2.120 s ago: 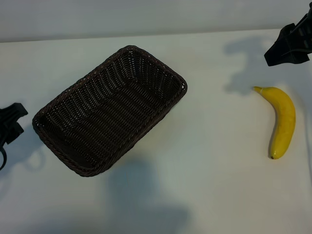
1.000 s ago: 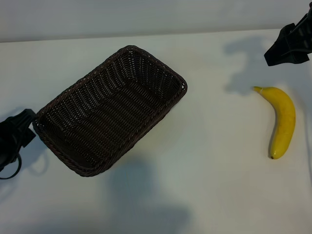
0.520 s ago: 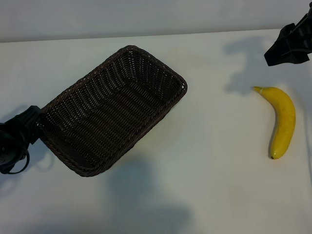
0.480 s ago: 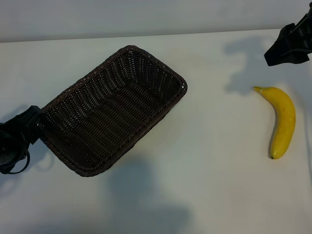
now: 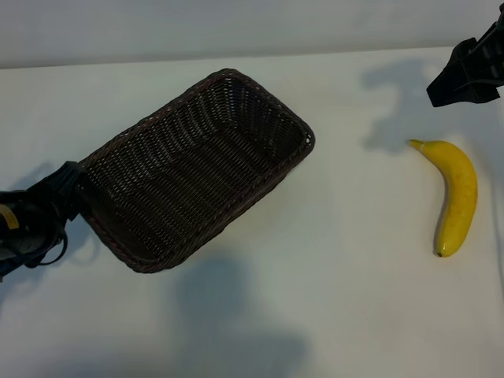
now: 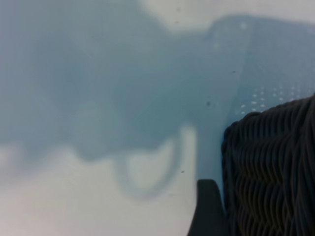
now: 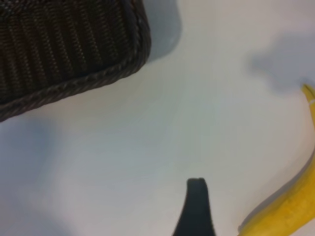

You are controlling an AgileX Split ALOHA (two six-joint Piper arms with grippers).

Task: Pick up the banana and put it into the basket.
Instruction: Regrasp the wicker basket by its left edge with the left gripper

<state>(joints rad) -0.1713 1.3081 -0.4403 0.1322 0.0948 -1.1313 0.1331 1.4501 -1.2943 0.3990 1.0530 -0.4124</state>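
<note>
Banana (image 5: 457, 197) unobstructed — basket (image 5: 197, 169) well apart.

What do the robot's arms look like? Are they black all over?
Mostly. The left gripper is black and blocky, with a looped black cable and a small yellow mark near it. The right gripper is black and angular too, ending in a wedge shape.

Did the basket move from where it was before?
Yes. The basket slid right, toward the banana, which stayed put. The left hand is pressed against its left end; the right hand stayed at the top right.
</note>
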